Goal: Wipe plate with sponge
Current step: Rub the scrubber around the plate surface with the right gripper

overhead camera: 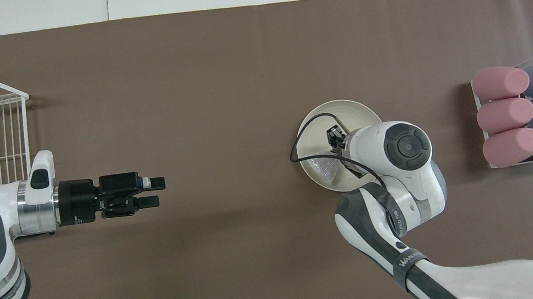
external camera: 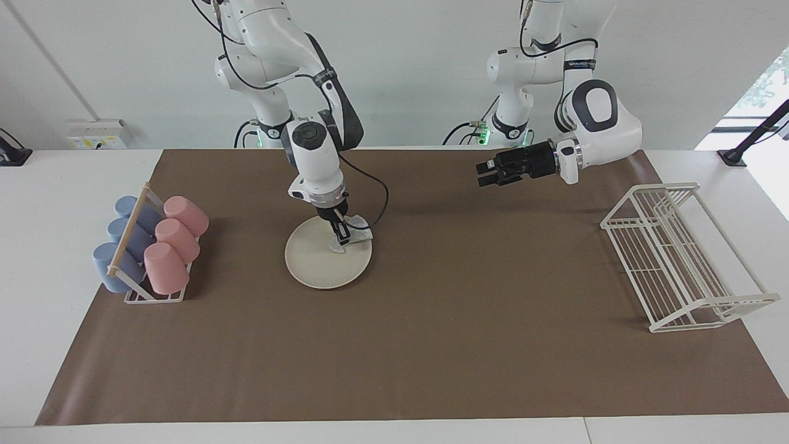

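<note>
Right gripper clamping sponge on plate edge nearest robots; left gripper parted, waiting over bare mat.

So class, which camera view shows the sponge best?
The facing view: the sponge shows beneath the right gripper, pressed on the plate. In the overhead view, the arm's wrist covers part of it, leaving a silvery wedge.

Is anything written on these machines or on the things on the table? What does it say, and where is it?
"WAN...": the start of white lettering on the dark sleeve of the right arm in the overhead view; the rest is cut off.
Similar white lettering on the band round the left arm in the facing view: too small to read.
The plate, sponge, cups and wire rack carry no writing.
</note>
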### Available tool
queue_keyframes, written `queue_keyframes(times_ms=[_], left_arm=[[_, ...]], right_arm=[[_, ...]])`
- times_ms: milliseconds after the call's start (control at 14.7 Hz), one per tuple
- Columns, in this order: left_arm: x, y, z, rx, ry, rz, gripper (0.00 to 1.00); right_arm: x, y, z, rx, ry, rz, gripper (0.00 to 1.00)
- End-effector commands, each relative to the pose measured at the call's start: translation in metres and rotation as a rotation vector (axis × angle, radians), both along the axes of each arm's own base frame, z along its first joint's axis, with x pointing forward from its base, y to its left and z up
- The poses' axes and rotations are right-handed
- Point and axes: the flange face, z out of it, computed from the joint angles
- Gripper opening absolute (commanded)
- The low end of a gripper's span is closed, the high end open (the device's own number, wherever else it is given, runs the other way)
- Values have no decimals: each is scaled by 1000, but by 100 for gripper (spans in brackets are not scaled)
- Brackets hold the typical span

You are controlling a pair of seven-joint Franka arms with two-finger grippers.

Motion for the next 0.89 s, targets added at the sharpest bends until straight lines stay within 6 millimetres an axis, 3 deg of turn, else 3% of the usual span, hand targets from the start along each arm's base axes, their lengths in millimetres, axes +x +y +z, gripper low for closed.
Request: queue_keyframes(times_ms=[0, 204, 272, 681, 817], left_arm=[[12, 0, -2, 107, -6, -48, 100], [17, -2, -7, 214, -12, -78, 100], [18, -2, -7, 218, -4, -75, 100], [23, 0, -4, 229, -6, -49, 100], [26, 0, -3, 229, 4, -39, 100]], right_arm=[[9, -33, -9, -12, -7, 76, 0], [15, -56, -10, -22, -13, 121, 0], [15, -55, -10, -21, -13, 117, 0], [-7, 10, -8, 4, 9, 10, 0], [-9, 14, -7, 9, 9, -17, 0]])
